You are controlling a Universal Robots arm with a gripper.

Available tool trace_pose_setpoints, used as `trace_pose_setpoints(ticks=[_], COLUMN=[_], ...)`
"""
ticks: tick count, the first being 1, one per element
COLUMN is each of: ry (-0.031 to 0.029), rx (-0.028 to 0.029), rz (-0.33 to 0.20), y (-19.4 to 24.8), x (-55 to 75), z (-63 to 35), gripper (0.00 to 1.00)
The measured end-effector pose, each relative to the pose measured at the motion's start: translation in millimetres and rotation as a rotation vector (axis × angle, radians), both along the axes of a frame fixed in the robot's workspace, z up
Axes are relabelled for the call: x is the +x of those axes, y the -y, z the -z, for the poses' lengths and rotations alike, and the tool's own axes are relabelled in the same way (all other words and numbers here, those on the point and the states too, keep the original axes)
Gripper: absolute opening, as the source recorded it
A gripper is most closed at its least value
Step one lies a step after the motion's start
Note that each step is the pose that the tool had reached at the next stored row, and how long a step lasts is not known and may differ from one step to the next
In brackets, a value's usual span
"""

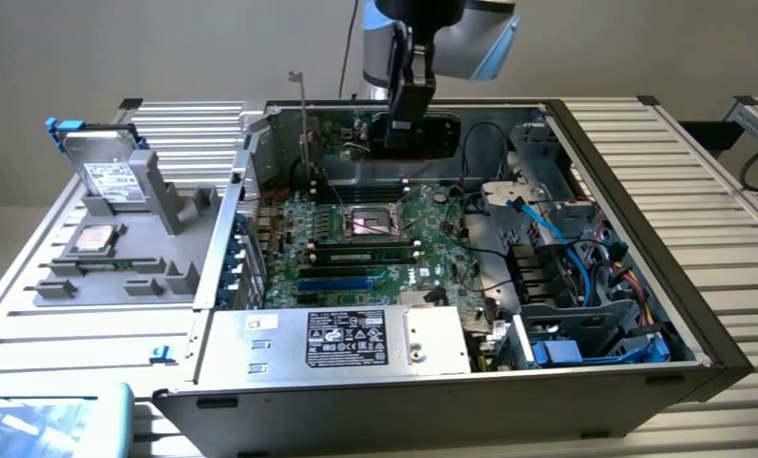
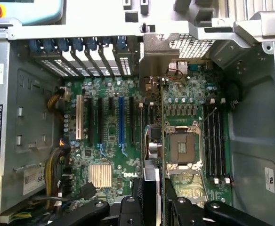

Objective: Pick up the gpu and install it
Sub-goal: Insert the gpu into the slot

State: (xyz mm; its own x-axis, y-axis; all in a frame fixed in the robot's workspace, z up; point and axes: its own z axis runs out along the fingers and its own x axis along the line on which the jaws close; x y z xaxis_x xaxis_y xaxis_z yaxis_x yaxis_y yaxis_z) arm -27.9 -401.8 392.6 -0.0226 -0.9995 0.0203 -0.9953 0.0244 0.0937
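Observation:
The gpu [image 1: 347, 134] hangs above the back of the open computer case [image 1: 684, 315], its narrow silver bracket standing upright on the exterior view's left end. My gripper [image 1: 402, 119] is shut on the card's other end. In the wrist view the gpu [image 2: 152, 146] is seen edge-on, held between my gripper's [image 2: 154, 205] two black fingers [image 2: 128, 207], with its silver bracket reaching toward the case's rear slot openings. It hovers over the green motherboard [image 2: 109, 132], between the blue expansion slot [image 2: 121, 122] and the CPU socket [image 2: 182, 141], without touching the board.
A silver power supply [image 1: 353, 339] fills the case's near end. Drive bays with blue cables [image 1: 570, 286] sit on the exterior view's right. Memory sticks [image 1: 367, 256] lie by the socket. A grey rack with a hard drive [image 1: 112, 181] stands outside on the exterior view's left.

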Motion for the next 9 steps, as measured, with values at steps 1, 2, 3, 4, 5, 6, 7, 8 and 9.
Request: trace_pose_setpoints(ticks=[1,2,3,4,5,6,7,8,9], ry=[0.0024,0.0044,0.0056,0.0061,0.0061,0.0061,0.006,0.0059,0.0058], rx=[-0.0016,-0.0032,-0.0052,-0.0077,-0.01,-0.012,-0.0145,-0.0177,-0.0222], rz=[-0.011,-0.021,-0.03,-0.038,-0.044,-0.05,-0.053,-0.055,-0.056], y=[0.0,0.0,0.0,0.0,0.0,0.0,0.0,0.0,0.0], x=[0.0,0.0,0.0,-0.2,-0.6,-1.3,-2.5,-4.2,-6.7], z=[0.4,0.9,1.4,1.9,2.5,3.2,3.8,4.3,4.9], gripper=[0.28,0.28,0.28,0.28,0.28,0.28,0.28,0.28,0.28])
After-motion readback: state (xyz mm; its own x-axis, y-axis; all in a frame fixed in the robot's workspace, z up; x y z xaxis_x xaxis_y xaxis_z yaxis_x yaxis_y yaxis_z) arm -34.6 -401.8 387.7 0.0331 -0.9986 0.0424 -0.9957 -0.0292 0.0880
